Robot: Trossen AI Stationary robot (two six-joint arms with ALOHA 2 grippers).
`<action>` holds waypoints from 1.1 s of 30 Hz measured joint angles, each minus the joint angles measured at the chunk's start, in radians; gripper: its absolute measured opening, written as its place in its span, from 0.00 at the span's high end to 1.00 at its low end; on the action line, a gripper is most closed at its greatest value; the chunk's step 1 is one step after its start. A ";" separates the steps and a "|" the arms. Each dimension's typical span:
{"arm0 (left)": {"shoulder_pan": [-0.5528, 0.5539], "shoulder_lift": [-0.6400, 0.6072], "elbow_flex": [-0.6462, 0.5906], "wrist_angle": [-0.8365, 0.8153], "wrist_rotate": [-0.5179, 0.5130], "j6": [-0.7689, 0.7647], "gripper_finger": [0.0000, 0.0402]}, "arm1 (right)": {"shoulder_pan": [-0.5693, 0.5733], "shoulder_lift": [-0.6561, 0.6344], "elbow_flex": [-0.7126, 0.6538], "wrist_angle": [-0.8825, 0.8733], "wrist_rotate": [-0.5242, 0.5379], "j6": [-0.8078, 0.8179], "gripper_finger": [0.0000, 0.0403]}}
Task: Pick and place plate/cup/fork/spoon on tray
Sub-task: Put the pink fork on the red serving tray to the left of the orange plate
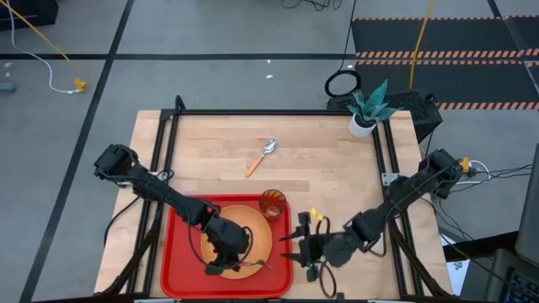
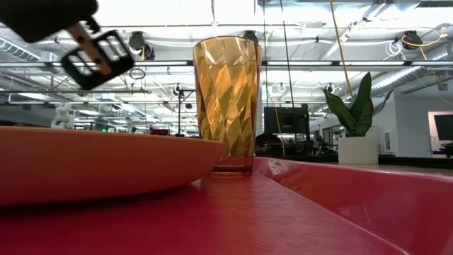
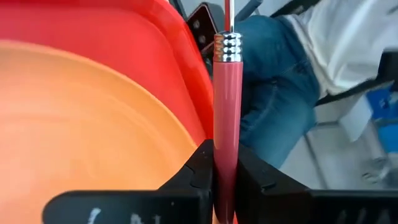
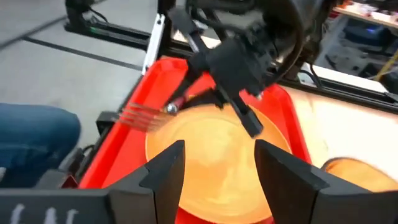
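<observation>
Fork (image 3: 227, 118) tines cut off, handle clamped by left end effector (image 3: 226, 177).

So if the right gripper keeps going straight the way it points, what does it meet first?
Probably the plate on the tray: the open right gripper points at it. The left gripper, holding the fork, hangs above the plate's far side; depth is unclear.

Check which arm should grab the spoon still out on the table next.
Right, probably. The left end effector is shut on the pink-red-handled metal fork over the round orange plastic plate. The right end effector is open and empty; the orange-yellow-handled spoon lies on bare wood.
</observation>
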 joint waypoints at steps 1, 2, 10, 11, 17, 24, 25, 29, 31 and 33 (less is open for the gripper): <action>-0.010 0.000 0.000 0.004 -0.001 -0.051 0.94 | 0.011 0.013 0.000 0.000 0.031 0.003 0.54; -0.022 0.000 0.000 0.004 -0.002 -0.107 0.94 | 0.024 0.026 -0.001 -0.002 0.062 0.003 0.54; -0.171 0.000 0.000 -0.052 -0.090 -0.477 0.89 | 0.119 0.057 -0.002 0.073 0.166 -0.085 0.54; -0.188 0.000 0.000 -0.071 -0.114 -0.516 0.90 | 0.129 0.058 -0.002 0.081 0.166 -0.095 0.54; -0.266 -0.021 0.000 -0.106 -0.278 -0.706 0.94 | 0.161 0.057 -0.005 0.082 0.224 -0.142 0.54; -0.379 -0.115 0.000 -0.244 -0.497 -0.876 0.93 | 0.161 0.057 -0.050 0.095 0.237 -0.145 0.54; -0.404 -0.132 0.000 -0.301 -0.530 -0.926 0.93 | 0.158 0.057 -0.057 0.103 0.237 -0.145 0.54; -0.518 -0.196 0.000 -0.472 -0.680 -1.173 0.94 | 0.155 0.057 -0.083 0.183 0.238 -0.168 0.54; -0.587 -0.223 0.000 -0.542 -0.805 -1.315 0.93 | 0.155 0.057 -0.099 0.220 0.238 -0.176 0.54; -0.647 -0.228 0.001 -0.630 -0.909 -1.460 0.93 | 0.156 0.057 -0.120 0.254 0.238 -0.192 0.54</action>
